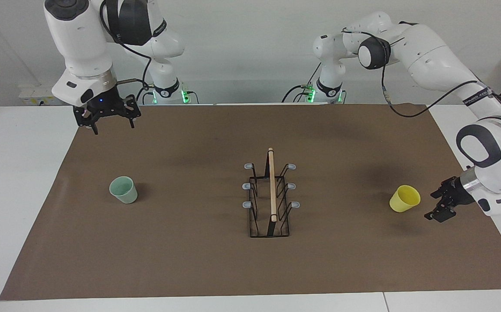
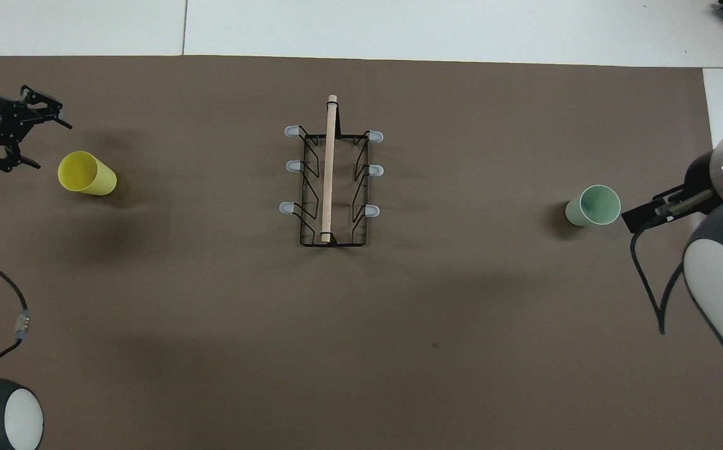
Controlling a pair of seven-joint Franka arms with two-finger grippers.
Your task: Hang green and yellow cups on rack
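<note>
Fingers of left gripper [image 1: 439,203] spread beside yellow cup [image 1: 405,198]; right gripper [image 1: 112,122] spread too; no legible writing.

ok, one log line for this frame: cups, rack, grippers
yellow cup: on mat, upright | green cup: on mat, upright | rack: prongs bare | left gripper: open beside yellow cup | right gripper: open, raised

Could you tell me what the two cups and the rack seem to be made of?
Green cup and yellow cup: probably plastic, with thin walls, one even colour each and a soft sheen. Rack: thin black wire frame, likely coated metal, topped by a pale bar that looks like bare wood; the grey prong tips look rubbery.
</note>
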